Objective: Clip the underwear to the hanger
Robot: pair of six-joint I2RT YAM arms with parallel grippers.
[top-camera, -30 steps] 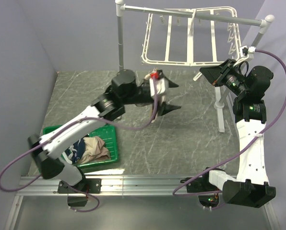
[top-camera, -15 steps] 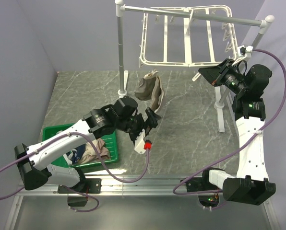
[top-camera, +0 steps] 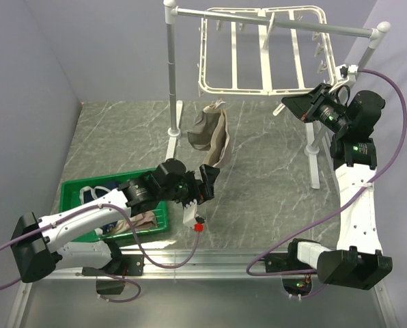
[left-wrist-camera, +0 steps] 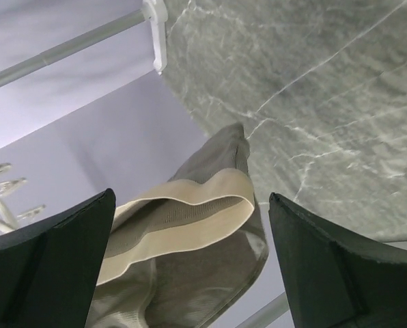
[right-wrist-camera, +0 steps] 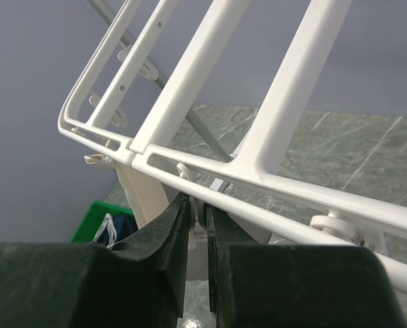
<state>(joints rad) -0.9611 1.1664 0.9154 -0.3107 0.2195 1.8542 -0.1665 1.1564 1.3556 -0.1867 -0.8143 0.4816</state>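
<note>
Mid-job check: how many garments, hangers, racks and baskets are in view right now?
Garments: 3 (underwear, navy garment, beige garment)
Hanger: 1
Pole rack: 1
Green basket: 1
Total: 6

Hanger [top-camera: 255, 89]: white rectangular frame, parallel crossbars, small clips dangling. It hung tilted, high at the back. Underwear [top-camera: 209, 133]: taupe briefs, beige waistband. It dangled limp and crumpled under the frame's near-left corner, off the bench.
</note>
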